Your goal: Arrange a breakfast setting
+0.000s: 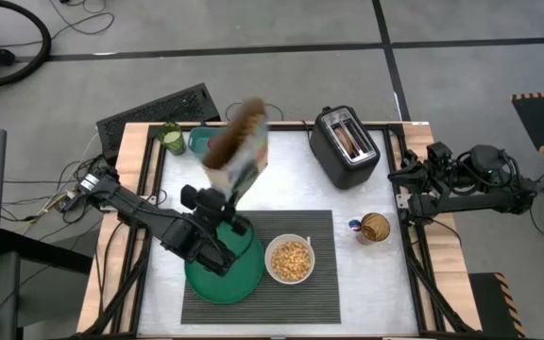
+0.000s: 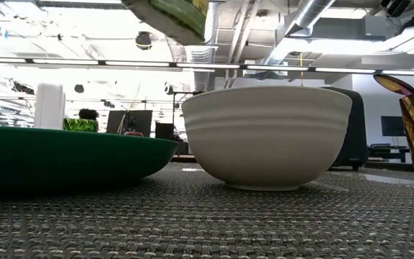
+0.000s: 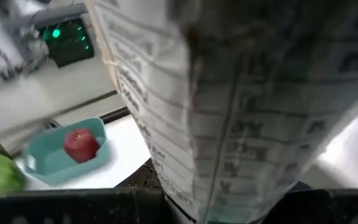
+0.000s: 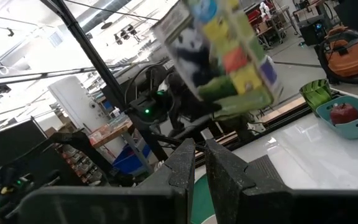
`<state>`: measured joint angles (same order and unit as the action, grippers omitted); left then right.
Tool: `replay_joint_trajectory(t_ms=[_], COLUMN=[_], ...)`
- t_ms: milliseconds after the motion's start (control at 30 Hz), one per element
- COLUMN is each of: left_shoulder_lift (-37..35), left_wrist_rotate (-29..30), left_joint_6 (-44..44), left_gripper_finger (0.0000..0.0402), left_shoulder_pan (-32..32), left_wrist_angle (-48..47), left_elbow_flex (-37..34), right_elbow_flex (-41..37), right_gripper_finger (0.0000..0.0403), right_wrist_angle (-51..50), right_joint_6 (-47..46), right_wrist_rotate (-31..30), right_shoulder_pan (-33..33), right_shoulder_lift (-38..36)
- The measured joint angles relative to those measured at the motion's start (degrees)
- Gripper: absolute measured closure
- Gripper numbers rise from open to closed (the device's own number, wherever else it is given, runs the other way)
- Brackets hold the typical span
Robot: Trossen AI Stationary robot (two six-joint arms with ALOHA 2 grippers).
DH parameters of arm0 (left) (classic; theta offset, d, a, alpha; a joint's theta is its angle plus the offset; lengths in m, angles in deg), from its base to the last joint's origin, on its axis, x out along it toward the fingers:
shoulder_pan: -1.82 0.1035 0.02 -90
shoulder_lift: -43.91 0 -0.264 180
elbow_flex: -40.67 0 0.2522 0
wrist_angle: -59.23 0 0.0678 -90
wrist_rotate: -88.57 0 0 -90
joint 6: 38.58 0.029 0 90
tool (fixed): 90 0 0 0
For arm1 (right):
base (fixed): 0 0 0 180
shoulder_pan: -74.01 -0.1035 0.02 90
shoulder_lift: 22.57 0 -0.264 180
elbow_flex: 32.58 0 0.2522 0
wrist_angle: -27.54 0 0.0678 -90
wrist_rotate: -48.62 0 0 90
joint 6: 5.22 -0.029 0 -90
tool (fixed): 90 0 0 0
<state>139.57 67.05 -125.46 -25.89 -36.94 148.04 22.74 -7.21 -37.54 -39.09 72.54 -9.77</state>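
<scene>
Above the green plate [image 1: 223,271] at the near-left of the dark grey ribbed placemat [image 1: 319,283], the left gripper [image 1: 217,210] is clamped on a cereal box [image 1: 241,144], which it holds lifted and tilted away toward the table's far side; from the left wrist camera the box's printed panel [image 3: 241,106] fills most of the frame. Just right of the plate on the same mat stands the white bowl [image 1: 290,260], filled with yellowish cereal. At the far-left corner a teal container [image 3: 64,158] holds the red apple [image 3: 81,144], with a green cup [image 1: 171,138] just beside it. A black toaster [image 1: 344,145] sits near the far-right edge, and a small round item with a blue-and-pink piece [image 1: 372,228] lies off the mat's right side. Parked at the table's right edge, the right gripper [image 4: 200,163] has its fingers nearly together, holding nothing
</scene>
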Motion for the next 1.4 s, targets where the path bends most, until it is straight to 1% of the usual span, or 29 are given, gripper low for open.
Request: replay_joint_trajectory(t_ms=[33, 100, 333, 533, 733, 833, 967, 1100, 1233, 1300, 1400], left_shoulder_lift=[0.00, 0.00, 2.62, 8.74, 15.49, 18.90, 22.57, 24.80, 26.27, 26.36, 26.36], left_wrist_rotate=[1.04, 2.15, 2.80, 3.90, 2.25, 1.19, -1.91, -4.20, -6.78, -6.63, -3.98], left_joint_6=[-2.67, -4.73, -2.36, -2.33, -1.70, -1.62, 3.42, 5.94, 7.87, 9.93, 11.64], left_gripper_finger=[0.0317, 0.0317, 0.0317, 0.0317, 0.0317, 0.0317, 0.0317, 0.0317, 0.0317, 0.0317, 0.0317], left_shoulder_pan=[0.58, 1.80, 7.78, 13.86, 21.28, 24.91, 29.43, 33.32, 35.52, 35.79, 35.84], left_wrist_angle=[0.03, 0.16, 4.11, 6.29, 7.23, 9.17, 13.69, 21.15, 29.55, 33.72, 35.91], left_elbow_flex=[0.00, 0.02, 0.07, 0.04, 0.04, 0.04, 0.00, 0.02, -0.02, -0.02, -0.02], right_elbow_flex=[0.00, 0.00, 0.02, 0.02, 0.02, 0.02, 0.02, 0.02, 0.02, 0.02, 0.02], right_gripper_finger=[0.0335, 0.0335, 0.0335, 0.0335, 0.0335, 0.0335, 0.0335, 0.0335, 0.0335, 0.0335, 0.0335], right_wrist_angle=[0.01, -0.01, -0.03, -0.93, -2.65, -2.85, -2.87, -3.19, -3.20, -3.73, -4.88], right_joint_6=[0.00, 0.00, -0.02, -0.07, -0.20, -0.22, -0.20, -0.20, -0.22, -0.22, -0.59], right_wrist_rotate=[0.00, 0.00, 0.00, 0.02, 0.02, -0.12, -0.70, -0.83, -0.90, -0.90, -0.90], right_shoulder_pan=[0.01, 0.00, 0.01, 0.01, 0.02, 0.04, 0.07, 0.07, 0.07, 0.09, 0.08], right_shoulder_lift=[0.00, 0.00, -0.02, -0.02, -0.02, -0.02, -0.02, -0.02, -0.02, -0.04, -0.09])
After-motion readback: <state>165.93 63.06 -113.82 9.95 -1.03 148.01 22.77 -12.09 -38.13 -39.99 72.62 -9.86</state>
